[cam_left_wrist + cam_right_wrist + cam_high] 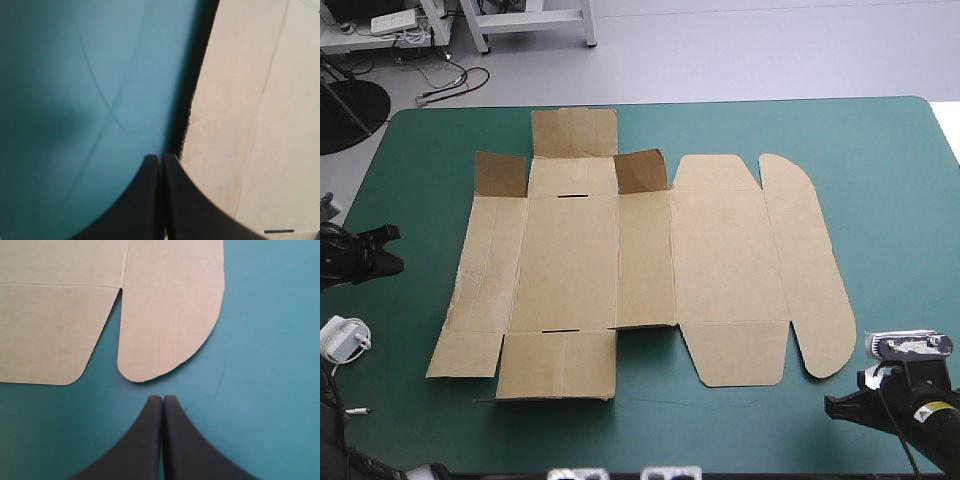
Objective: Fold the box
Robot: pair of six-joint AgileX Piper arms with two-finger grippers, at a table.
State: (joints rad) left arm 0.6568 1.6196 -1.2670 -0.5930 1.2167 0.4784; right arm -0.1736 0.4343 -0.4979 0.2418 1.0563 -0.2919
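The brown box lies as a cut sheet spread over the middle of the teal-green cover. Three small flaps at its far end stand slightly raised and look darker. Its rounded lid flap lies flat toward the right. My left gripper is shut and empty, hovering off the sheet's left edge; the left wrist view shows its fingertips just short of the box's edge. My right gripper is shut and empty near the front right corner, its tips just short of the rounded flap's end.
A small white bundle lies at the table's left edge, near the front. Bare teal-green cover runs right of the box and along the far edge. A narrower bare strip borders the front edge.
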